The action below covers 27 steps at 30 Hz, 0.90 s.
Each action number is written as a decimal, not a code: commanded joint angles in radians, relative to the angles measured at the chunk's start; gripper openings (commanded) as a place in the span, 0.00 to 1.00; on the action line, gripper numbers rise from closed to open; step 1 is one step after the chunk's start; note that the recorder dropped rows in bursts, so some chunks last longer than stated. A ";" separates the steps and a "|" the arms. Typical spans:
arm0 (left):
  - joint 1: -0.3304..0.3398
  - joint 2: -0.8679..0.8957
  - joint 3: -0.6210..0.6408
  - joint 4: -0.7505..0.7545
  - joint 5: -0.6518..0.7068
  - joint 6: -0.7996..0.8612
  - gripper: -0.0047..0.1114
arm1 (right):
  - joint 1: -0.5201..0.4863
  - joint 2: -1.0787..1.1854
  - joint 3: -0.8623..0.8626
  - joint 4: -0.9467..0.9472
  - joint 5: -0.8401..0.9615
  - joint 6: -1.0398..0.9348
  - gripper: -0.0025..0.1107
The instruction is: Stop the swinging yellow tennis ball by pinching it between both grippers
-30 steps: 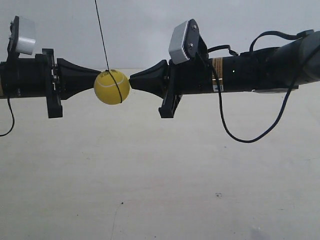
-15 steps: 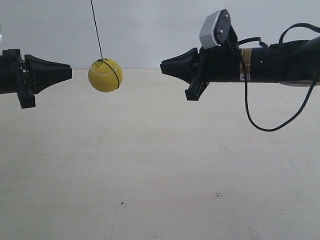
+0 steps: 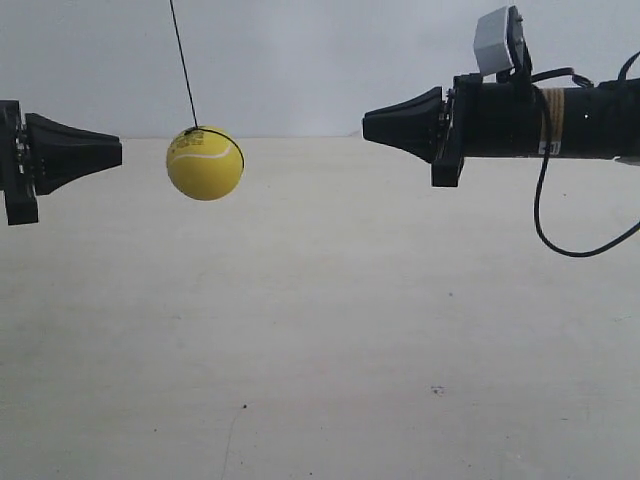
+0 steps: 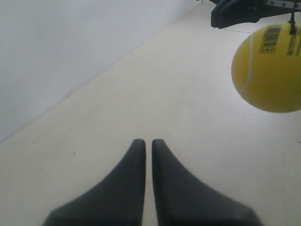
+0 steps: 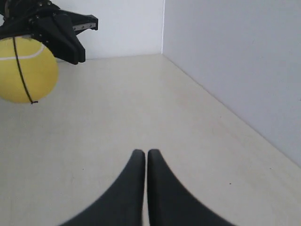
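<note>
Bright yellow tennis ball hangs on thin dark string, near black tapered left gripper, well apart from right gripper. Both grippers' jaws pressed narrow, holding nothing. We should level the right tip with ball centre, then close both in together.

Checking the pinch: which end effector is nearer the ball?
The left end effector, at the exterior view's left: only a small gap separates it from the ball, while the right end effector sits much farther off.
</note>
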 commanded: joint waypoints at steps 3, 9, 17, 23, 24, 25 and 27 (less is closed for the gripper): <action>0.002 -0.010 -0.002 0.039 -0.012 -0.037 0.08 | 0.019 -0.015 -0.005 -0.030 -0.014 0.024 0.02; 0.002 -0.010 -0.002 0.039 -0.012 -0.051 0.08 | 0.091 -0.015 -0.005 -0.030 -0.014 0.005 0.02; 0.000 -0.010 -0.002 0.031 -0.012 -0.051 0.08 | 0.111 -0.024 -0.005 -0.014 -0.014 -0.008 0.02; 0.000 -0.091 -0.002 -0.033 -0.012 -0.018 0.08 | 0.111 -0.136 -0.005 -0.081 0.215 0.029 0.02; 0.000 -0.111 0.002 -0.033 -0.012 -0.018 0.08 | 0.111 -0.160 -0.005 -0.104 0.250 0.051 0.02; 0.000 -0.160 0.021 -0.040 -0.012 -0.012 0.08 | 0.111 -0.202 -0.005 -0.154 0.285 0.087 0.02; 0.000 -0.239 0.070 -0.083 -0.012 0.025 0.08 | 0.111 -0.266 -0.005 -0.206 0.302 0.131 0.02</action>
